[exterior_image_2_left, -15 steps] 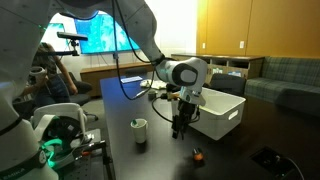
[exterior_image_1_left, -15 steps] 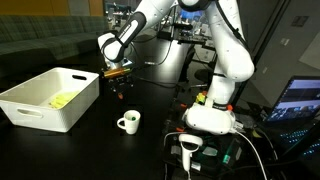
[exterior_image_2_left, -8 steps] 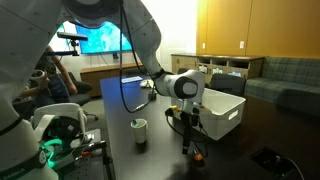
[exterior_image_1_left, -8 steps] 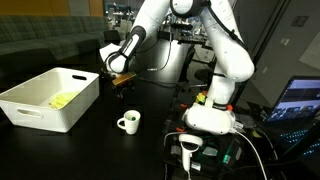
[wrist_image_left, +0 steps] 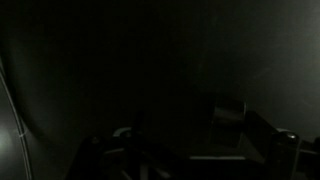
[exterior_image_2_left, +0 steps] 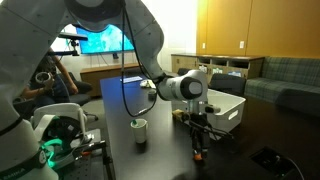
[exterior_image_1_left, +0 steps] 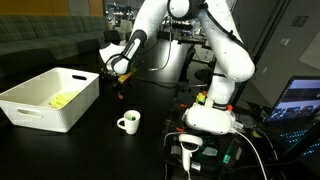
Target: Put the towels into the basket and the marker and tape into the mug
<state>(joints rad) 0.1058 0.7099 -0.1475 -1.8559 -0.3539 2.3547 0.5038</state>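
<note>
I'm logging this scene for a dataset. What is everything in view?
basket: one, white, on the table
towel: one seen, yellow, inside the basket
mug: one, white, on the table, apart from the basket
table: one, dark, under everything
screens: more than one, a big blue-lit one behind the table and a laptop beside the arm's base
couch: one, grey, at the back
arm: one, white, reaching from its base toward the basket
gripper: one, dark, open, low over the table beside the basket; wrist view too dark to add anything
</note>
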